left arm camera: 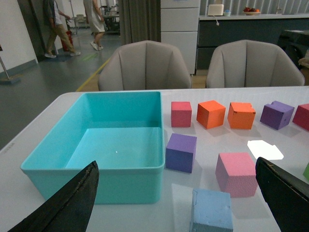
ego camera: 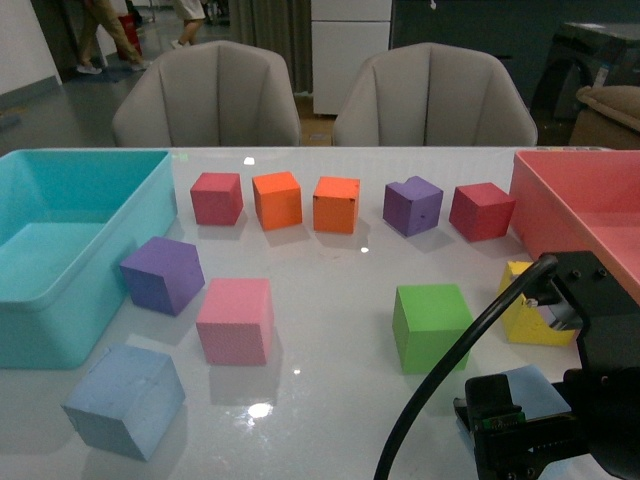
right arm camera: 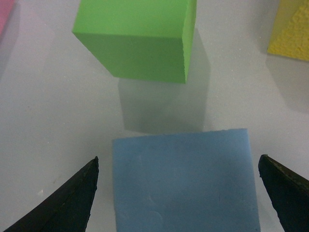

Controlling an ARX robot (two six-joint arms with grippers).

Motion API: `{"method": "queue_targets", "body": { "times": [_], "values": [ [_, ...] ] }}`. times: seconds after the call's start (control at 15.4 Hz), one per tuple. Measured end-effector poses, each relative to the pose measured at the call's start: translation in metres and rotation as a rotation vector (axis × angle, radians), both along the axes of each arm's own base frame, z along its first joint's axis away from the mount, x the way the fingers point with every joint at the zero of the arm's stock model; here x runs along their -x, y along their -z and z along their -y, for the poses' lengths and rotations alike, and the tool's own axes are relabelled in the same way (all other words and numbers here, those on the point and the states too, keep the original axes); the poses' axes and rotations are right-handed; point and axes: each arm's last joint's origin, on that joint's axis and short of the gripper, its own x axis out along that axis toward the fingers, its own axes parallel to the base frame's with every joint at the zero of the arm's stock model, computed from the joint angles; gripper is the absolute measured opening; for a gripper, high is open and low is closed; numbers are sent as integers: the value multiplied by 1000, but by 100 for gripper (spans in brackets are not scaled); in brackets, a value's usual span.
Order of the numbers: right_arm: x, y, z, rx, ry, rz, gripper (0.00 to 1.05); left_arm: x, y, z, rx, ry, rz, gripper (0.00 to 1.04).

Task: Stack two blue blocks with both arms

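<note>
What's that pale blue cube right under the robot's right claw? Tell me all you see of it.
The blue block is a pale, dusty-blue cube, foam-like, with a slightly rough top. It sits flat on the white table, near the green cube but apart. The right gripper is open, a finger on each side, not touching.

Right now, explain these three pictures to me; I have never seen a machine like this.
This is a two-armed robot at a white table. The wide picture comes from a camera on its body; the dark bulk in it is the right arm. The other two come from wrist cameras, looking out between black fingers. The left gripper, open, faces a turquoise bin and the first blue block; the right gripper, open, hangs over the second blue block. Other coloured cubes lie around. Nothing is held.
</note>
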Motion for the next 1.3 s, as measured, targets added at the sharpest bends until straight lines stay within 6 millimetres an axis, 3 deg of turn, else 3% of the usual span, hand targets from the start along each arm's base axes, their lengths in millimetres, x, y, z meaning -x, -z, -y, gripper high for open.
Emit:
{"method": "queue_targets", "body": {
  "times": [0.32,0.52,0.58,0.71,0.91,1.1,1.3],
  "values": [
    [3,15,1,5,3,-21,95,0,0,0,0,0,0,98],
    [10,17,7,-1,6,-44,59,0,0,0,0,0,0,98],
    [13,14,8,-4,5,-44,54,0,0,0,0,0,0,98],
    [16,-6,10,-22,-1,-18,48,0,0,0,0,0,0,98],
    [11,-56,4,-69,-30,85,46,0,0,0,0,0,0,98],
    [-25,-99,-21,-78,-48,177,46,0,0,0,0,0,0,98],
    [-69,-105,-50,-72,-53,159,45,0,0,0,0,0,0,98]
  ]
}}
